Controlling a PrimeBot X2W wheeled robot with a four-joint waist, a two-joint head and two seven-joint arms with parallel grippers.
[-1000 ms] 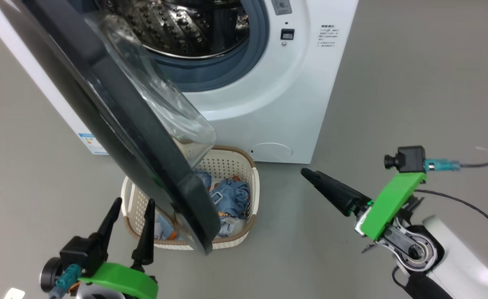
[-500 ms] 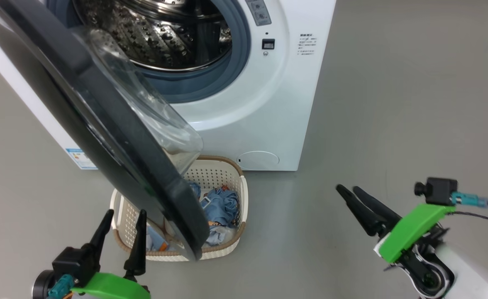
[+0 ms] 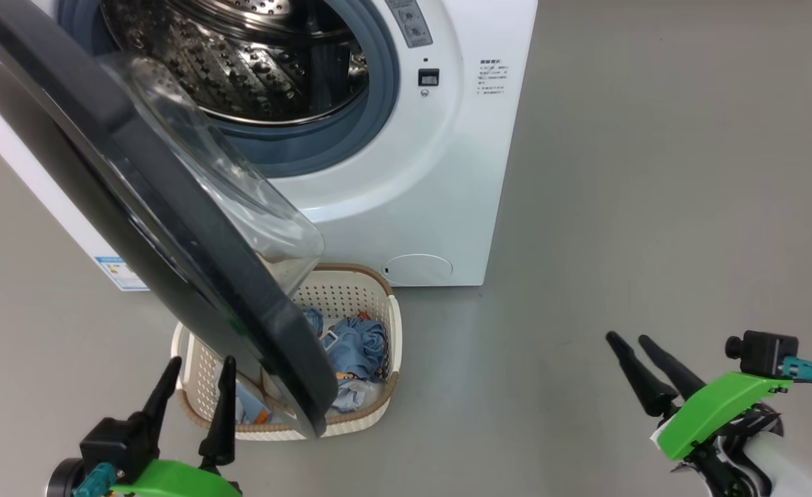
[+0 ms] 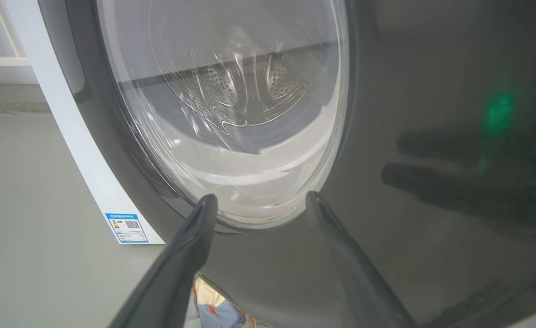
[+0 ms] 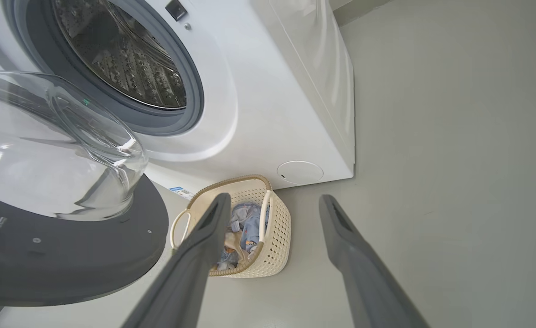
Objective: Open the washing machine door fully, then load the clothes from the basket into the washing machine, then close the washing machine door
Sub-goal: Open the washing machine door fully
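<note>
Right hand [image 3: 625,337] is drawing back from the machine [image 3: 433,172], fingers wide, empty. Left hand [image 3: 202,359], also wide, is hovering before the partly open door [image 3: 137,207]; clothes [image 3: 354,345] are lying in the basket [image 3: 351,293] under it.

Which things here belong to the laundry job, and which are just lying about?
Job: big white front-loading washing machine; its round black-rimmed glass door, open; small cream perforated plastic basket; light blue soft clothes inside it.
Not needed: blue label sticker on the machine's side; round white cap at its lower corner.
</note>
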